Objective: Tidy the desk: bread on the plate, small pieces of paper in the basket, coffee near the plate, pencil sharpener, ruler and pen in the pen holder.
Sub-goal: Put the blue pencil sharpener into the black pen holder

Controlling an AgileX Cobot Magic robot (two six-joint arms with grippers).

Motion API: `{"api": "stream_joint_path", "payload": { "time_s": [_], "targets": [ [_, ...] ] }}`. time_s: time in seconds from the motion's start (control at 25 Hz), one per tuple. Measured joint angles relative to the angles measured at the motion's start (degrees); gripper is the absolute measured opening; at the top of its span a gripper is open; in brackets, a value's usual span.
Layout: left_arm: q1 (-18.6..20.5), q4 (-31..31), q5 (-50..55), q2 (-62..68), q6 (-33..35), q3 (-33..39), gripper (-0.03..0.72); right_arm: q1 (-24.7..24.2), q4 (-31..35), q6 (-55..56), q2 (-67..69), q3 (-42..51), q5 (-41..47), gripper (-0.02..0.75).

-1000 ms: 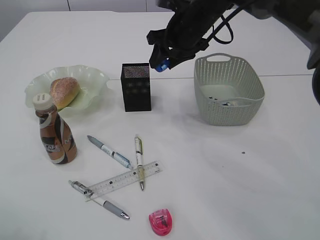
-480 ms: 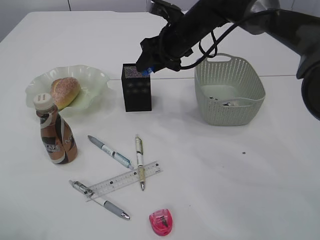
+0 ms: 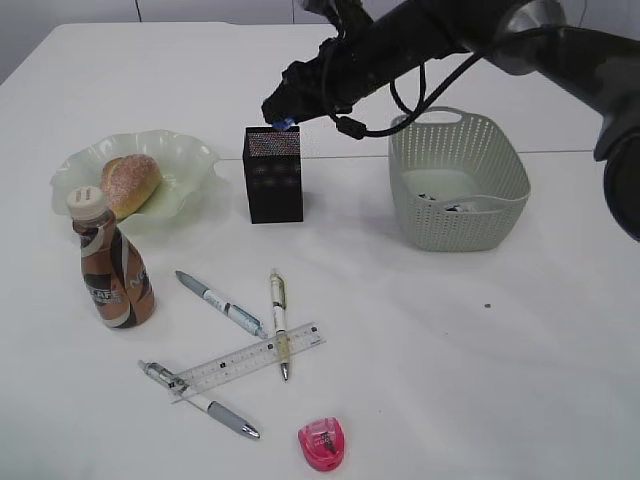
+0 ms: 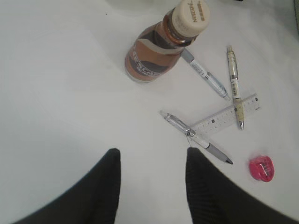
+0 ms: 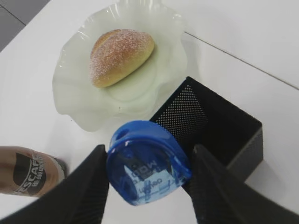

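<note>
My right gripper (image 5: 149, 149) is shut on a blue pencil sharpener (image 5: 147, 163) and hangs just over the rear rim of the black mesh pen holder (image 3: 273, 180). The bread (image 3: 130, 183) lies on the wavy green plate (image 3: 195, 158), with the coffee (image 3: 110, 270) standing upright in front of it. The clear ruler (image 3: 245, 362) rests across two of three pens (image 3: 218, 303) near the front. A pink pencil sharpener (image 3: 323, 444) lies by the front edge. The left gripper (image 4: 152, 156) stands open over bare desk (image 4: 60, 93), nothing between its fingers; the exterior view does not show it.
The grey-green basket (image 3: 460, 180) sits right of the pen holder with small paper scraps inside. The right arm (image 3: 450, 30) reaches in from the upper right, above the basket's far rim. A seam line crosses the desk behind the basket.
The right arm has carried the blue sharpener leftward, from between the holder and basket to over the pen holder's rear rim. Objects on the desk have not moved.
</note>
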Motion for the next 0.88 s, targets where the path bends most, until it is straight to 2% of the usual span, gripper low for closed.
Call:
{"api": "stream_joint_path", "payload": {
  "time_s": [0.4, 0.64, 0.88],
  "targets": [
    [0.00, 0.00, 0.00, 0.00, 0.00, 0.00, 0.324, 0.00, 5.17, -4.11, 2.86, 0.00, -3.52, 0.375],
    [0.00, 0.00, 0.00, 0.00, 0.00, 0.00, 0.320, 0.00, 5.50, -5.86, 2.99, 0.00, -5.04, 0.375],
    [0.00, 0.00, 0.00, 0.00, 0.00, 0.00, 0.318, 0.00, 5.50, -6.47, 2.99, 0.00, -5.13, 0.450]
  ]
}}
